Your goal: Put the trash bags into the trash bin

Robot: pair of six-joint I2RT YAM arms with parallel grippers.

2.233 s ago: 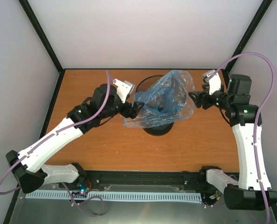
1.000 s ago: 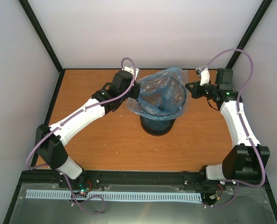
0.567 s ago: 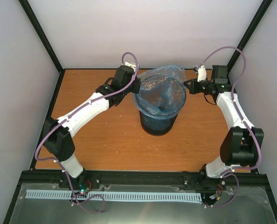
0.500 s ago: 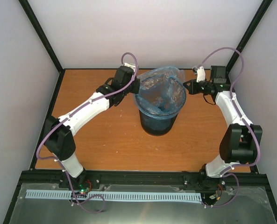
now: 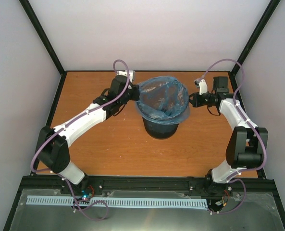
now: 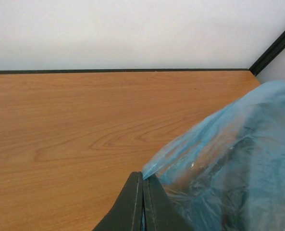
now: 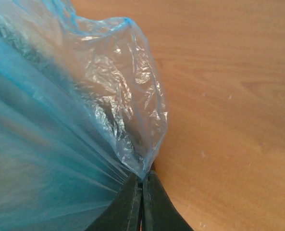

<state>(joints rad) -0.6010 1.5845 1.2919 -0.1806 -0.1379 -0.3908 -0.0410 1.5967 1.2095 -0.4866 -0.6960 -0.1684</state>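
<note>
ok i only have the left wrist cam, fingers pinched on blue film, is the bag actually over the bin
observer: yes, top camera shows the trash bag spread open across the trash bin mouth, film draped outside the rim
operator: is the right side gripped too
observer: right gripper is shut on the bag's edge, per its wrist camera
operator: where do the two sit
observer: left gripper at the bin's left rim, right one opposite it
</note>
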